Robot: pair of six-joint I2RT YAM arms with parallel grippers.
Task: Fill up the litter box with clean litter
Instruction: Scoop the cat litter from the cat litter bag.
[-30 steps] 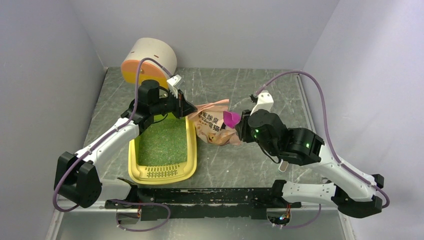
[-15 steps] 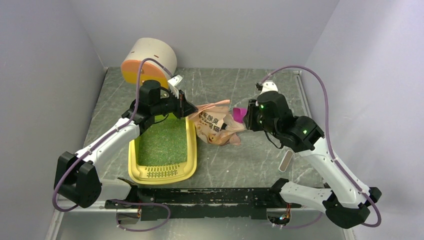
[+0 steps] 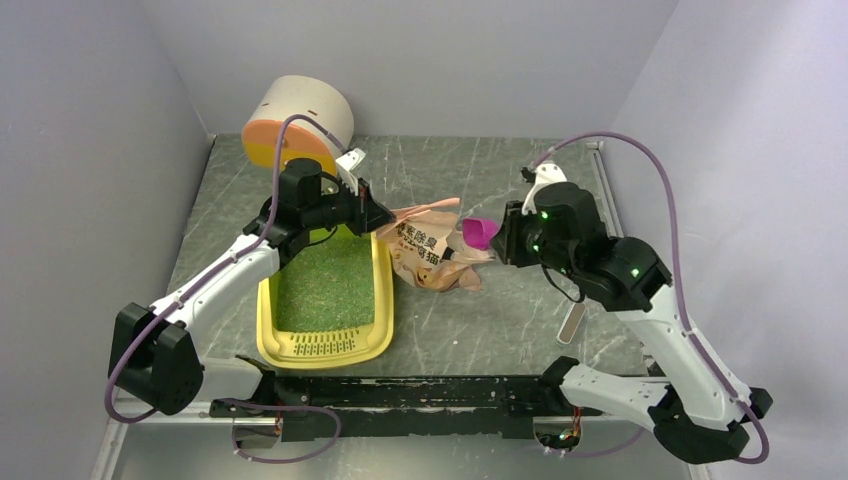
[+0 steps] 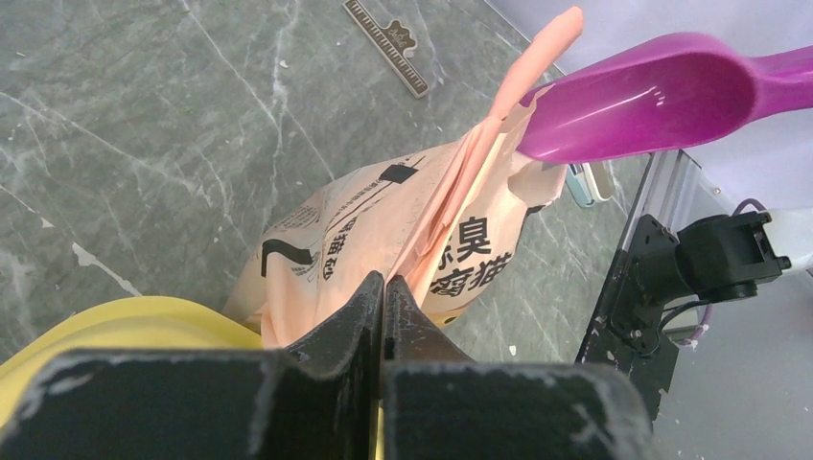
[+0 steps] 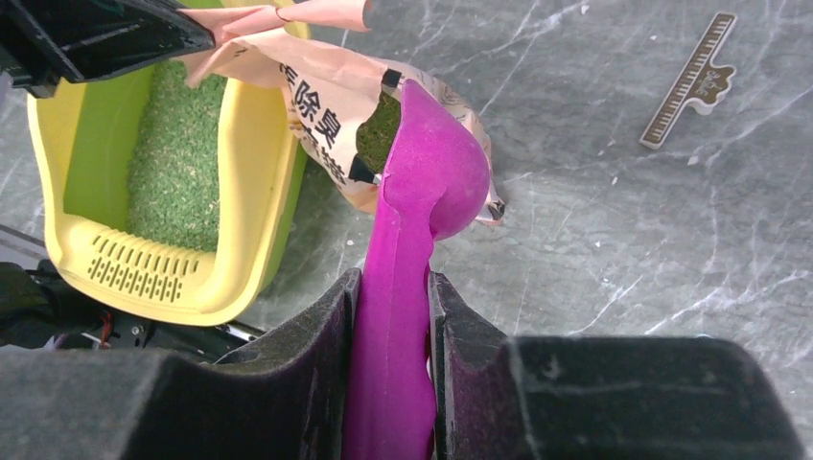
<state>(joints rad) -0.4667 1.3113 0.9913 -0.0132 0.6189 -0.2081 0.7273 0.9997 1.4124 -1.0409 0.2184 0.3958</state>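
The yellow litter box (image 3: 384,292) lies left of centre, grille toward the arms, with green clean litter (image 3: 325,285) covering its floor; both also show in the right wrist view, litter box (image 5: 244,182) and litter (image 5: 177,163). A pink-beige bag (image 3: 430,250) lies right of it. My left gripper (image 3: 385,215) is shut on the bag's upper edge (image 4: 383,220), holding its mouth up. My right gripper (image 3: 505,240) is shut on the handle of a magenta scoop (image 5: 431,182), whose bowl (image 4: 633,101) hangs at the bag's mouth. Green granules (image 5: 379,120) show inside the bag.
A white cylinder with an orange end (image 3: 300,125) stands at the back left, behind the litter box. A small ruler-like clip (image 3: 572,323) lies on the table under the right arm. Walls close in the left, back and right sides; a black rail (image 3: 400,395) runs along the front.
My right arm has moved slightly right and back, carrying the scoop bowl a little to the right at the bag's mouth. The left arm and the bag have stayed put.
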